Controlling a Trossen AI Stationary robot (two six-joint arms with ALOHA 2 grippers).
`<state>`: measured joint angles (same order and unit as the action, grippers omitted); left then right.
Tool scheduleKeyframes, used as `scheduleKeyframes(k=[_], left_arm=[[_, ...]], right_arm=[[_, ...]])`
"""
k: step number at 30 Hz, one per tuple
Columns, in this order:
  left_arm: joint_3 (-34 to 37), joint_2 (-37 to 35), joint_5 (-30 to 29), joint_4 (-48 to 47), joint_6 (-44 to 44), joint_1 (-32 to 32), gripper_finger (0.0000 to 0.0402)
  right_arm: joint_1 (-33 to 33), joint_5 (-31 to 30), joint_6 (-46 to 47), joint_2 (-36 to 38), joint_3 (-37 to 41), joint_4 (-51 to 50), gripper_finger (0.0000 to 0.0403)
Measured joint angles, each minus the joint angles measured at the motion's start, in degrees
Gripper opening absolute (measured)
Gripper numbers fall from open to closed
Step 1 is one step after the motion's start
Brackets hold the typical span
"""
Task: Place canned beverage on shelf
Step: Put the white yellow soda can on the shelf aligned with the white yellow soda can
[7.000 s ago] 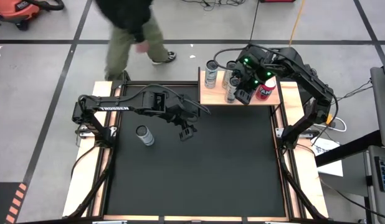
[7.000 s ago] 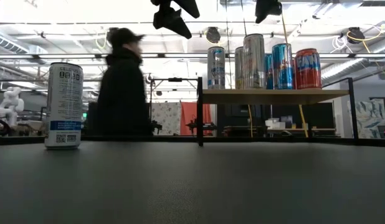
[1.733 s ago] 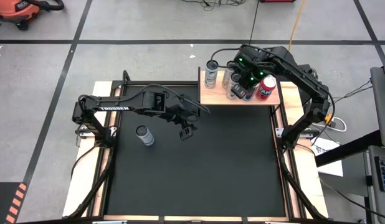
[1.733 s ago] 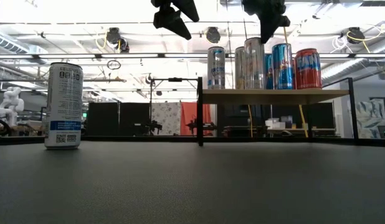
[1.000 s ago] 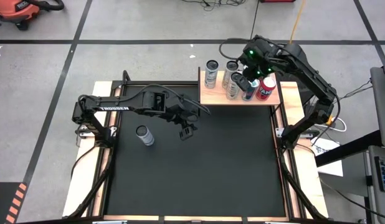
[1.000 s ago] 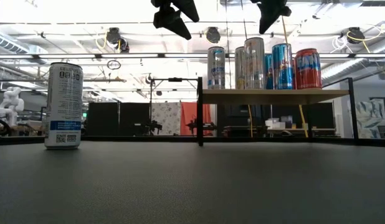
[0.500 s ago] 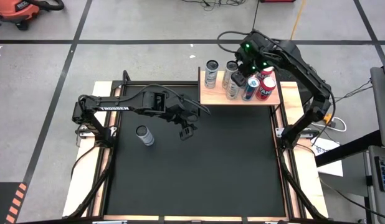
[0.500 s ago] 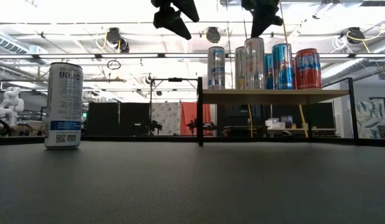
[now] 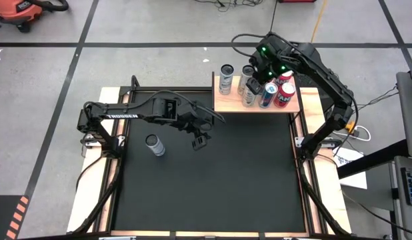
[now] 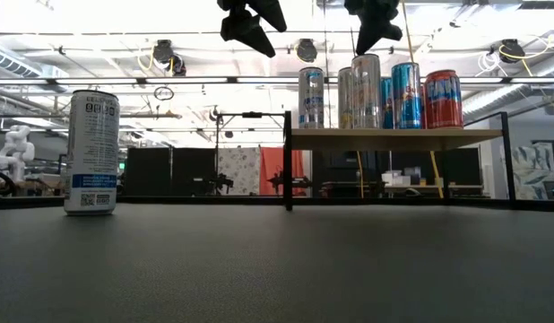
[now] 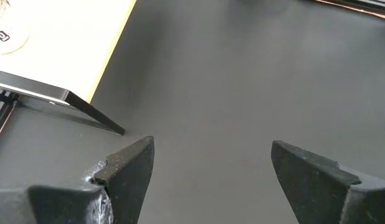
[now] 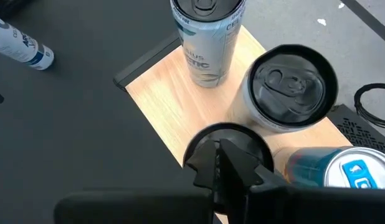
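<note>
The light wooden shelf stands at the table's far right and carries several cans: silver ones, a blue one and two red ones, all upright on their bases. My right gripper is shut, hanging over the top of a silver can in the middle of the shelf. A white can stands upright on the black mat at the left. To the right of that can, my left gripper hangs open above the mat with nothing between its fingers. My right gripper's shut fingertips point slanting down at the silver can's top from above. I cannot tell whether they touch it. The can stands upright on the shelf.
The shelf is raised on thin black legs. The black mat stretches bare from the white can to the near edge. Wooden rails frame the table. A cable trails behind the shelf.
My right gripper, now shut, has shifted a little toward the table's left above the shelf and turned slightly, ending over the middle silver can. The cans stand as before.
</note>
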<state>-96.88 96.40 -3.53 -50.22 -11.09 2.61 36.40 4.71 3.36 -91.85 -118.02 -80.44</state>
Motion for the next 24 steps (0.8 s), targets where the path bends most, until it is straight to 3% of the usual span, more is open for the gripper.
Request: scheduleKeyframes(k=[24], left_arm=[[0.0,0.0,0.0,0.0,0.0,0.0,0.0322]], right_arm=[[-0.1,3.5,0.0,-2.4,-0.1,-1.9,0.0]])
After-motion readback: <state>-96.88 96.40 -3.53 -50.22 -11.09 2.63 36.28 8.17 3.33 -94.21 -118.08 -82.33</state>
